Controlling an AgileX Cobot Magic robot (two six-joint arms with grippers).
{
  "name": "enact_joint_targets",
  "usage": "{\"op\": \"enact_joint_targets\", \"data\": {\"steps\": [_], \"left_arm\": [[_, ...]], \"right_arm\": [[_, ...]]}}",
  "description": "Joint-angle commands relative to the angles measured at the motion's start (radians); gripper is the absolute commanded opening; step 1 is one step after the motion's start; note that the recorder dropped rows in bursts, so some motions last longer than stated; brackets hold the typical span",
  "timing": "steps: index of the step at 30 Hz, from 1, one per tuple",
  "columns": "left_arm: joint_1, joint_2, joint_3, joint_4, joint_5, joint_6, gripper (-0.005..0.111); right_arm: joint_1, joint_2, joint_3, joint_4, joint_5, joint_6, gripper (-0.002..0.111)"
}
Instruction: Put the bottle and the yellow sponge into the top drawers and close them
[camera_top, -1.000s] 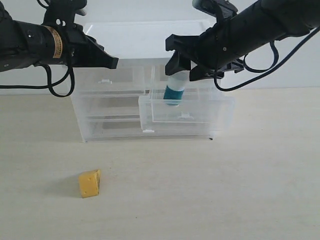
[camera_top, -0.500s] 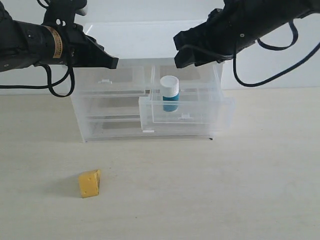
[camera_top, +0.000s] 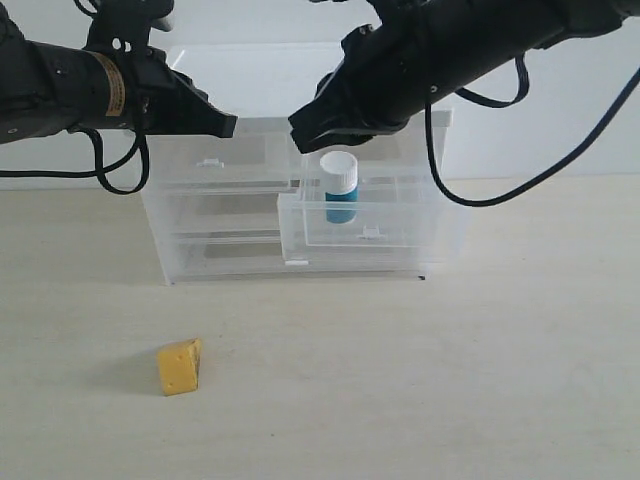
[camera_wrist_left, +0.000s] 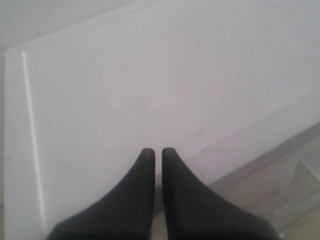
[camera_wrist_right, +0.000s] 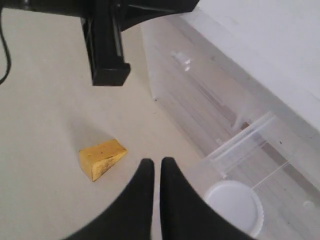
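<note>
The bottle (camera_top: 340, 190) stands upright in the pulled-out right top drawer (camera_top: 400, 222); its white cap (camera_wrist_right: 233, 205) shows in the right wrist view. My right gripper (camera_top: 306, 136) (camera_wrist_right: 156, 161) hovers above and just left of the bottle, shut and empty. On the table in front, left of the cabinet, lies the yellow sponge (camera_top: 180, 366) (camera_wrist_right: 101, 158). The left top drawer (camera_top: 215, 160) is closed. Above the cabinet's left part my left gripper (camera_top: 228, 125) (camera_wrist_left: 157, 151) hangs shut with nothing in it.
The white-topped translucent cabinet (camera_top: 290, 70) (camera_wrist_left: 150, 75) stands at the back of the table, with two full-width drawers below. The open drawer juts toward the front. My left arm (camera_wrist_right: 106, 45) shows in the right wrist view.
My right gripper let go of the bottle, rose and swung left, closing its fingers. The bottle now stands free in the open drawer. The left arm has not moved.
</note>
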Motion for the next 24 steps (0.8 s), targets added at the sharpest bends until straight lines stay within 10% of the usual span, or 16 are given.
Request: {"op": "enact_joint_targets", "data": {"steps": [1,24], "left_arm": [[-0.005,0.001,-0.006,-0.002,0.004,-0.008,0.004],[-0.005,0.001,-0.004,-0.002,0.015,-0.008,0.004]], "right_arm": [[0.001,0.054,-0.004,0.005,-0.066,-0.019,0.0],[-0.119,0.041,-0.004,-0.17,-0.026,0.103,0.0]]}}
